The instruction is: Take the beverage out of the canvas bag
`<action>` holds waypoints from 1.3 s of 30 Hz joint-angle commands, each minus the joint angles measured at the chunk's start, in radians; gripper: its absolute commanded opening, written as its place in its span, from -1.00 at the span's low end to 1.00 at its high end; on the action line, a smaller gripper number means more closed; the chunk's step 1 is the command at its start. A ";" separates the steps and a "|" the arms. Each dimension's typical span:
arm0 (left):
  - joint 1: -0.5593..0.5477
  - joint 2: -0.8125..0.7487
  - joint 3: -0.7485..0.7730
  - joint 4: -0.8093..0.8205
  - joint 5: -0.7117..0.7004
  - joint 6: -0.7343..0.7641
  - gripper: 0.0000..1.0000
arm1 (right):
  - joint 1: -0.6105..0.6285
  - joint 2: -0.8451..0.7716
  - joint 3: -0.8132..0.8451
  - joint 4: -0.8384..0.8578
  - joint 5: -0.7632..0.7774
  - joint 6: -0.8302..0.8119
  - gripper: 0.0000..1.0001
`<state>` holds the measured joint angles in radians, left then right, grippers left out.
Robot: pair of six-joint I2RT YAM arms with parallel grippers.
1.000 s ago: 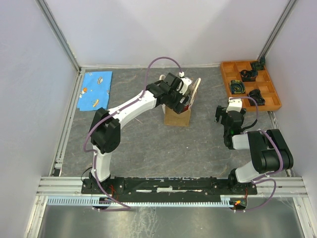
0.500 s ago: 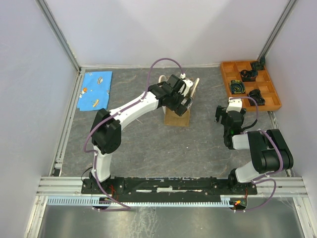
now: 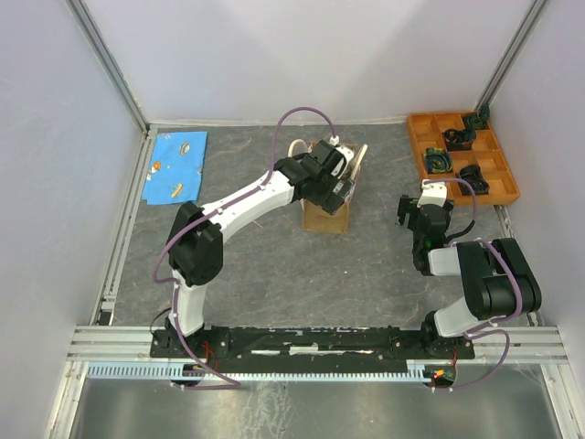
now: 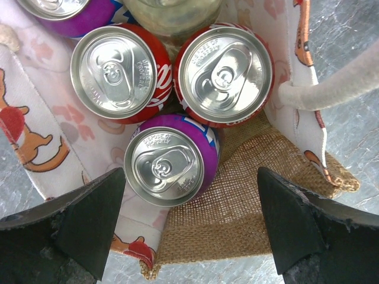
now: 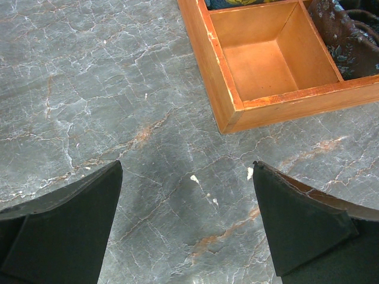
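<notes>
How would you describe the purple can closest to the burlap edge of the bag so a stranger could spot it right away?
Find the tan canvas bag mid-table, under the left arm. Inside, cans stand upright, tops showing. Yours is the purple can alone beside the bare burlap, next to two red cans; the other purple can lies beyond them, half out of view.

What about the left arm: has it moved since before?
Yes, a little. The left arm pulled back toward the table's near edge, uncovering more of the bag's far rim.
</notes>
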<state>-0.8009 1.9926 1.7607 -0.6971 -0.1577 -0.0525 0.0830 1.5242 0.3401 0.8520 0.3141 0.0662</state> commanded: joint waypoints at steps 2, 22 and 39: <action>-0.004 -0.053 -0.015 -0.085 -0.104 -0.021 0.98 | -0.004 -0.013 0.017 0.032 0.005 0.006 0.98; -0.004 0.009 -0.057 0.010 -0.089 0.007 0.98 | -0.003 -0.012 0.017 0.032 0.005 0.007 0.98; 0.006 0.086 -0.087 0.009 -0.022 0.007 0.88 | -0.003 -0.013 0.017 0.032 0.005 0.007 0.98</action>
<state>-0.8043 2.0190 1.7214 -0.5957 -0.2085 -0.0517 0.0830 1.5242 0.3401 0.8516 0.3141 0.0662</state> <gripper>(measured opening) 0.966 0.991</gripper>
